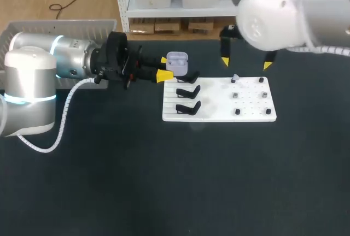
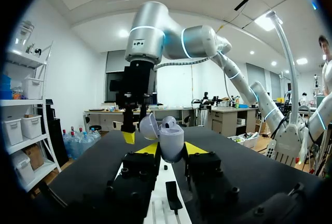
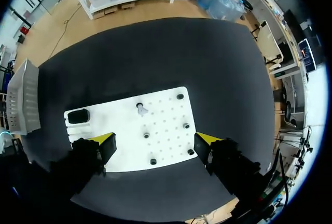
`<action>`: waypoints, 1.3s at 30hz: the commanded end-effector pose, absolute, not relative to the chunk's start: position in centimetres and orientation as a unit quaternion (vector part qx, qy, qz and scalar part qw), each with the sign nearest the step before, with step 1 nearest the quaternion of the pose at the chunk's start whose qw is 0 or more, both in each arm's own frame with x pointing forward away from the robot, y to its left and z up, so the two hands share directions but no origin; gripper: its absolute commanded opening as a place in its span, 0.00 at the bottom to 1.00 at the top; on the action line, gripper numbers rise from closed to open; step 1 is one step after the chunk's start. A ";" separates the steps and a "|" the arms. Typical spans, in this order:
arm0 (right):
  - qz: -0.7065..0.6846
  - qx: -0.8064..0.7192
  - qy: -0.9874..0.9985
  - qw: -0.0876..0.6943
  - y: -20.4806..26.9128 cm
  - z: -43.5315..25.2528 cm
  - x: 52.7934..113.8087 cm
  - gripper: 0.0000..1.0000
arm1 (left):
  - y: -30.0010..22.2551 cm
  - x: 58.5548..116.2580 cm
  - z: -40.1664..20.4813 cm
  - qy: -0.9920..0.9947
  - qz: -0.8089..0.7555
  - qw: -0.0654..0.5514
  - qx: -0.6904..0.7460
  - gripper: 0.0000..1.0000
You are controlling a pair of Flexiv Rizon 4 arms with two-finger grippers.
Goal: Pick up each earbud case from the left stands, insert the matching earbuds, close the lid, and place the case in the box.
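Observation:
My left gripper (image 1: 164, 68) is shut on a lavender earbud case (image 1: 176, 61) with its lid open, held just above the far black stand (image 1: 187, 78) at the white board's (image 1: 219, 113) left side. In the left wrist view the case (image 2: 169, 140) sits upright between the yellow tips of the gripper (image 2: 171, 149), its lid (image 2: 148, 126) tipped back. One pale earbud (image 1: 235, 77) stands on the board's far row. My right gripper (image 1: 246, 63) hangs open above the board's far edge; from its wrist the gripper (image 3: 155, 142) looks straight down on the board (image 3: 166, 111) and the earbud (image 3: 141, 110).
Two more black stands (image 1: 188, 91) (image 1: 188, 106) are on the board's left side, and several small dark pegs (image 1: 237, 111) stand on its right half. A grey box (image 1: 60, 28) lies at the table's far left, behind my left arm.

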State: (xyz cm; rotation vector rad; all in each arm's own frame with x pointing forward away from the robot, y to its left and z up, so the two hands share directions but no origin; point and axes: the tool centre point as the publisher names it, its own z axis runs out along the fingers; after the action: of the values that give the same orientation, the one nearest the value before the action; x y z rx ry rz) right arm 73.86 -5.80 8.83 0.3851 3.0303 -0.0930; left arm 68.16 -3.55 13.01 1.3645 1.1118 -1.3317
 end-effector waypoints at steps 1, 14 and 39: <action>-0.034 0.129 0.990 0.040 -5.7 7.9 74.0 1.00 | -3.5 68.0 13.0 0.450 -0.537 0.453 0.551 0.00; -0.034 0.130 0.990 0.039 -5.7 7.8 74.0 1.00 | -3.5 68.0 13.0 0.450 -0.537 0.453 0.551 0.00; 0.045 0.106 0.991 0.072 -5.2 5.5 75.2 0.97 | -3.5 68.0 13.0 0.450 -0.537 0.453 0.551 0.00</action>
State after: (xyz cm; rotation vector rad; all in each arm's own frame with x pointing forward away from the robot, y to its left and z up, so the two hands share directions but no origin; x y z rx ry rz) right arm 75.49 -5.07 6.24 0.3146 2.9941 0.1330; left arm 68.16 -3.55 13.01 1.3646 1.1118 -1.3317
